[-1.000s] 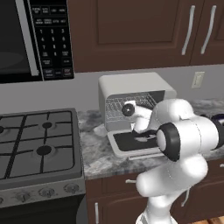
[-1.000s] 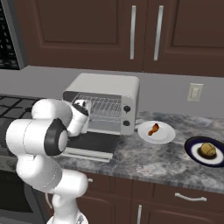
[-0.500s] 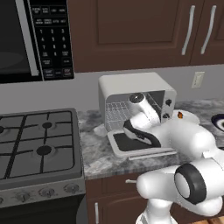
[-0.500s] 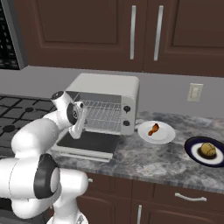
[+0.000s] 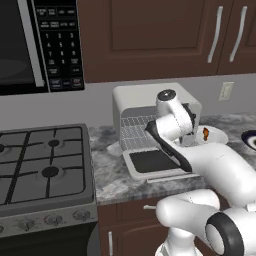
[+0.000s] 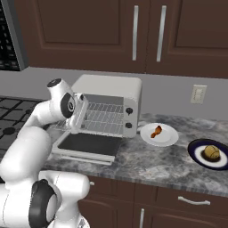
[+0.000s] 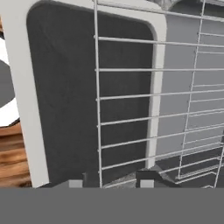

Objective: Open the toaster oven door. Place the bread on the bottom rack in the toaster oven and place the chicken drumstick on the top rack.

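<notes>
Your gripper (image 7: pixel 111 181) sat straddling a rack (image 7: pixel 131 105) wire, whether clamped I couldn't tell. That wire looked stiff, thin, slippery; grab its front edge.

Grey speckled stone counter (image 6: pixel 147 160) above dark wood cabinets, carrying an appliance and two plates.

The off-white toaster oven (image 6: pixel 111 89) stands on the counter against the back wall, beside a black gas stove (image 5: pixel 42 165) on its left. The toaster oven door (image 6: pixel 87 144) is folded down flat, its dark glass facing up, reaching toward the counter's front edge. To the right of the oven, just beside it, a white plate (image 6: pixel 167 138) rests on the stone with a small orange-brown chicken drumstick (image 6: pixel 156 132) on it. Farther right, near the counter's end, a dark blue plate (image 6: pixel 198 149) holds a round, golden piece of bread (image 6: pixel 211 152). The two plates sit close together, not touching.
</notes>
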